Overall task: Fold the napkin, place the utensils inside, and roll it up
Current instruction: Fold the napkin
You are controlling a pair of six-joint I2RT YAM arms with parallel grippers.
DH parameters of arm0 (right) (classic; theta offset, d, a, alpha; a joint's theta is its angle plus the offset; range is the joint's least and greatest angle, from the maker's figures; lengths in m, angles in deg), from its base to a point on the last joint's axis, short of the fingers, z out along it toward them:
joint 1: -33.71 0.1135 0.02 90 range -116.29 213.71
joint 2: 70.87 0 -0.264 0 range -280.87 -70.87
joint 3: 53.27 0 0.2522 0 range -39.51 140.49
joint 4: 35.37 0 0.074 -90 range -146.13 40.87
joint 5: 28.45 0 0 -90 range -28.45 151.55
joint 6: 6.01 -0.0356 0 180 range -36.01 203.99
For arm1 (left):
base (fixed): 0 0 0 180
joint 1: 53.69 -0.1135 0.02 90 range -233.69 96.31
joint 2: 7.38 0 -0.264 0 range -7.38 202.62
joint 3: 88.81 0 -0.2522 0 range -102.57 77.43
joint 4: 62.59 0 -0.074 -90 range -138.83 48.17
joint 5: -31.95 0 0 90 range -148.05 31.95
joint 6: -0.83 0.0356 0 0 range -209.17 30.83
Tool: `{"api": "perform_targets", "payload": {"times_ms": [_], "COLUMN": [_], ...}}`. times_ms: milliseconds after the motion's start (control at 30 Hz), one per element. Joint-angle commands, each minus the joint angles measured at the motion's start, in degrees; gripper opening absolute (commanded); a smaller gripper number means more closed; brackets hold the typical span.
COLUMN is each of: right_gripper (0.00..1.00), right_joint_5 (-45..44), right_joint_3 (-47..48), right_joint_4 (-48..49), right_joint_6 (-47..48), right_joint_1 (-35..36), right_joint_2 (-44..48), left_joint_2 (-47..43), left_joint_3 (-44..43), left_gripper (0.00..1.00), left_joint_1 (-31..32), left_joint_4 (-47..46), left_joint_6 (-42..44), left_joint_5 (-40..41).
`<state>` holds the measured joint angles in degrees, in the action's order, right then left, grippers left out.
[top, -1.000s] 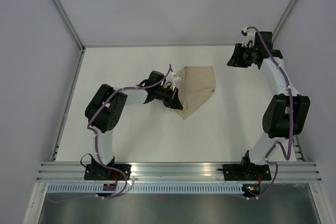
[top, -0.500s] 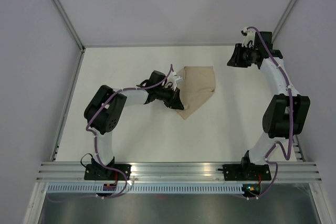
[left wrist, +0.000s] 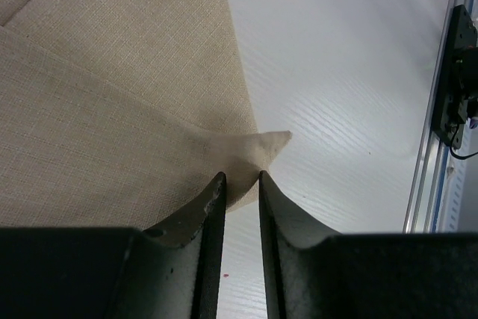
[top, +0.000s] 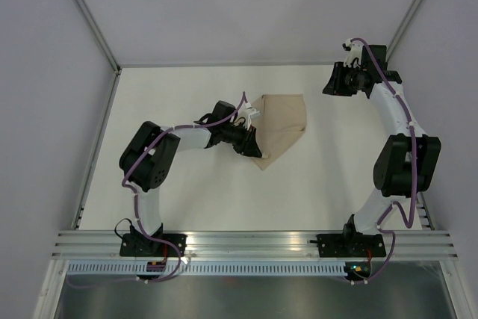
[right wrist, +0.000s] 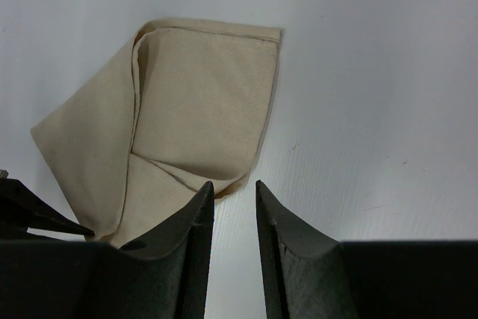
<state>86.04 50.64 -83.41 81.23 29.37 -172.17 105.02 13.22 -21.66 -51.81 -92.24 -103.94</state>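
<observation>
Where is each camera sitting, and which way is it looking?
Top camera: above and behind the arms, looking down at the table; both arms show.
Left wrist camera: on the left arm, looking along the left pincer at the napkin corner by its tips.
Right wrist camera: on the right arm, looking past the right pincer down at most of the napkin.
Shared: all three see the napkin.

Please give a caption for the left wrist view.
Left gripper, jaws slightly apart, at a corner of the folded beige napkin.
</observation>
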Motion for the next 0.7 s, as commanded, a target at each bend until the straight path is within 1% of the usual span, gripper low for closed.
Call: {"api": "perform_targets", "payload": {"times_ms": [0,133,267,433,667], "right_gripper": [0.35,0.35,0.35,0.35,0.35], "right_joint_5": [-1.29,-1.38,-1.55,-1.73,-1.81], "right_joint_3": [0.03,0.11,0.2,0.03,-0.06], "right_joint_4": [0.18,0.27,0.27,0.27,0.27], "right_joint_6": [-0.57,-0.57,-0.66,-0.58,-0.49], "right_joint_1": [0.29,0.38,0.56,0.65,0.65], "right_joint_2": [1.28,1.19,1.28,1.36,1.28], "left_joint_2": [-2.36,-2.62,-2.27,-2.19,-1.05], "left_joint_3": [-0.66,-0.31,-0.57,-1.71,-4.0], "left_gripper": [0.3,0.33,0.34,0.34,0.34], "left_joint_1": [0.49,0.49,0.49,0.49,0.66], "left_joint_4": [0.0,0.17,0.17,-0.79,-3.35], "left_joint_6": [2.54,2.63,2.46,1.58,-0.97], "left_joint_5": [-2.45,-3.59,-3.51,-1.4,-0.43]}}
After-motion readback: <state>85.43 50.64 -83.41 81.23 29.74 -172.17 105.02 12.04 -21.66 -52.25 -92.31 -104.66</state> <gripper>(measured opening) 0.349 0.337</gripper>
